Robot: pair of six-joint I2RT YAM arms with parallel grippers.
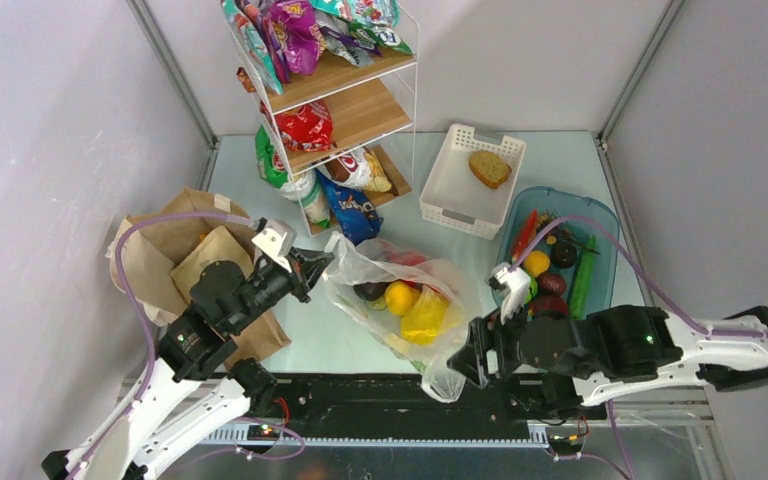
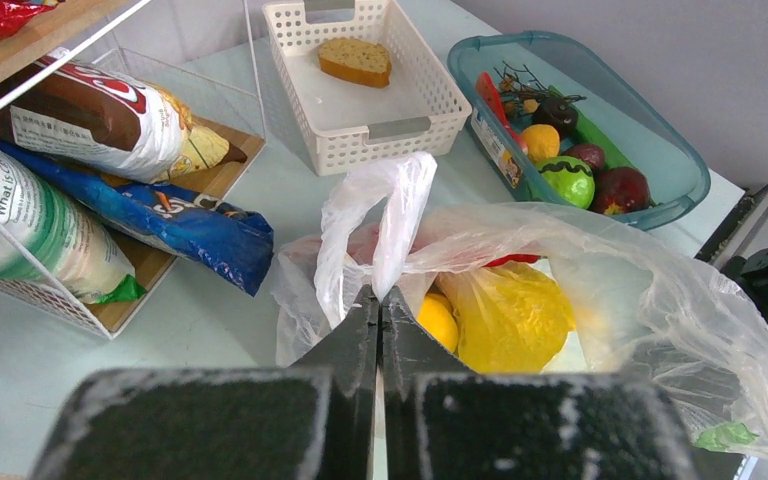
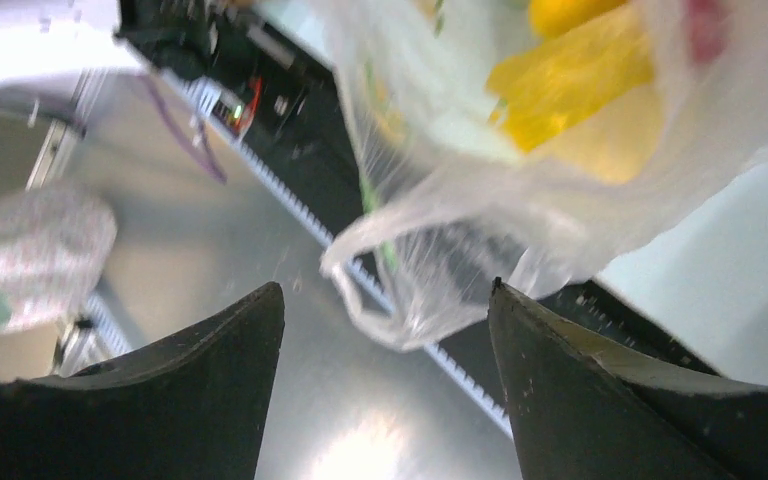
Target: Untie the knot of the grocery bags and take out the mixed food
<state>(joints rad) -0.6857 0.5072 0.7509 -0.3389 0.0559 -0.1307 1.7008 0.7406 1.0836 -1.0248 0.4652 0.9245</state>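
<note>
The clear plastic carrier bag (image 1: 415,305) lies open in the middle of the table with a yellow fruit (image 1: 401,297), a yellow packet (image 1: 426,317), a dark eggplant (image 1: 369,291) and something red inside. My left gripper (image 1: 325,262) is shut on one loop handle (image 2: 395,215) at the bag's left edge. My right gripper (image 1: 463,362) is open beside the bag's near corner, which hangs over the table's front edge; the other handle (image 3: 400,290) hangs between its fingers, untouched. The brown paper bag (image 1: 175,255) lies at the left under my left arm.
A wire shelf rack (image 1: 335,100) with snack packets stands at the back. A white slatted basket (image 1: 450,190) holds a bread slice (image 1: 489,168). A blue-tinted tub (image 1: 605,240) at the right holds a chili, fruits and vegetables. The black rail runs along the front edge.
</note>
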